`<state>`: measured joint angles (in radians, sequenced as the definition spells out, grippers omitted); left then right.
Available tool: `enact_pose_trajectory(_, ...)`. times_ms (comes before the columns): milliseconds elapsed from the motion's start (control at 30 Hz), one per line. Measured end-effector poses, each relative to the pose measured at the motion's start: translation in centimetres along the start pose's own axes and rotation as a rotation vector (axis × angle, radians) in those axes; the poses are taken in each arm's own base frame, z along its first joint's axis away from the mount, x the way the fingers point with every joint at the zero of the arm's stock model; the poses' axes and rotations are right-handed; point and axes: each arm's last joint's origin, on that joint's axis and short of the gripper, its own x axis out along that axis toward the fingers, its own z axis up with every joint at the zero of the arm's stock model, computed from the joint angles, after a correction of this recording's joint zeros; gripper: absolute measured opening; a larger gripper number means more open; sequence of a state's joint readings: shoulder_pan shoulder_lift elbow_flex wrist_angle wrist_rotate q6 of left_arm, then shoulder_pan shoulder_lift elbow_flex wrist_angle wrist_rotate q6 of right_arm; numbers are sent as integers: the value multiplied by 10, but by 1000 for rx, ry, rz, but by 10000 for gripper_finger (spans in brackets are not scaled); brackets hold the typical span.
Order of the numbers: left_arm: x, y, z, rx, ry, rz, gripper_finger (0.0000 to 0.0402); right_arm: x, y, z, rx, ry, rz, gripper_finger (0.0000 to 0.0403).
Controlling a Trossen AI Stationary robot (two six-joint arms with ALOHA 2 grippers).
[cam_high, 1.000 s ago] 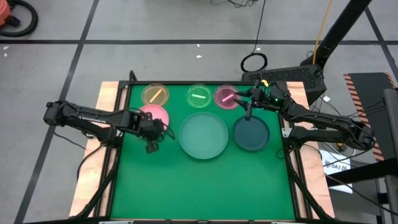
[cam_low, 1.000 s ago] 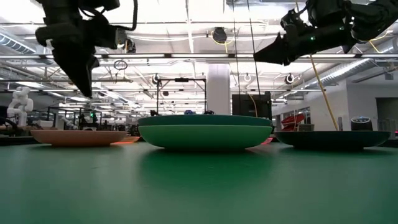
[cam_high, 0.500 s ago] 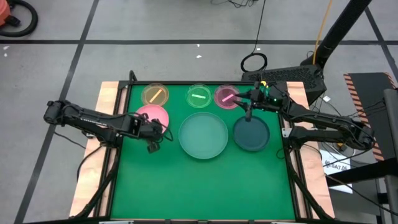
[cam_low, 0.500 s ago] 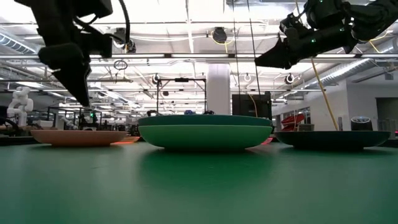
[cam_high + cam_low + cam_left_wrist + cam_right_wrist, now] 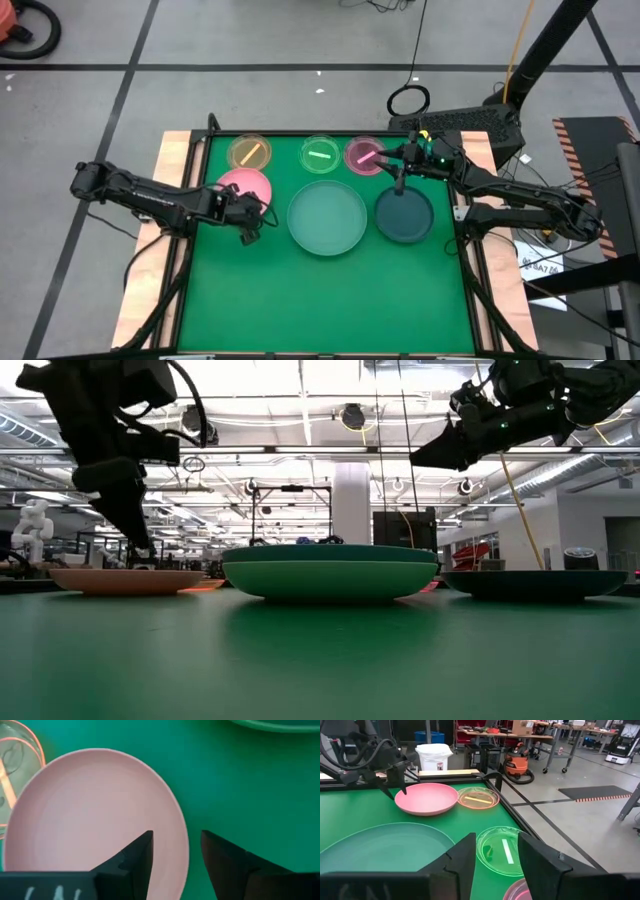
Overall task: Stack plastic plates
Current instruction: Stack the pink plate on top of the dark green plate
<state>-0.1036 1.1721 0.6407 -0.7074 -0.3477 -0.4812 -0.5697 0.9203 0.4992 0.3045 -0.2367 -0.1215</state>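
Left gripper [image 5: 246, 225]: I see it low at the near right edge of the pink plate [image 5: 245, 186]. In my left wrist view its fingers [image 5: 137, 855] stand apart, one over the plate's rim, the other over bare mat; nothing between them.
Right gripper [image 5: 398, 183]: it hangs over the far edge of the dark teal plate [image 5: 404, 217], beside the small pink plate [image 5: 362, 154]. Fingers parted in my right wrist view, holding nothing.
Pink plate: flat on the green mat [image 5: 320, 290], left side, just near of the small amber plate [image 5: 248, 151].
Middle: large pale green plate [image 5: 327, 218], well clear of the pink one; from the low view it looks like two plates stacked, though I cannot be sure.
Far row: amber, small green plate [image 5: 320, 153], small pink, each with a stick-like mark.
Dark teal plate: right of the pale green one, close but apart.
Blue small plate: I cannot find it.
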Motion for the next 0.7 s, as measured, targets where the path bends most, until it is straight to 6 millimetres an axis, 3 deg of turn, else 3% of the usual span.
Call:
enact_pose_trajectory(400, 25, 2, -23, -62, -6, 0, 173, 0, 0, 0, 2, 3, 0, 141)
enact_pose_trajectory(700, 30, 3, -29, -79, -1, 2, 172, 0, 0, 0, 2, 3, 0, 141)
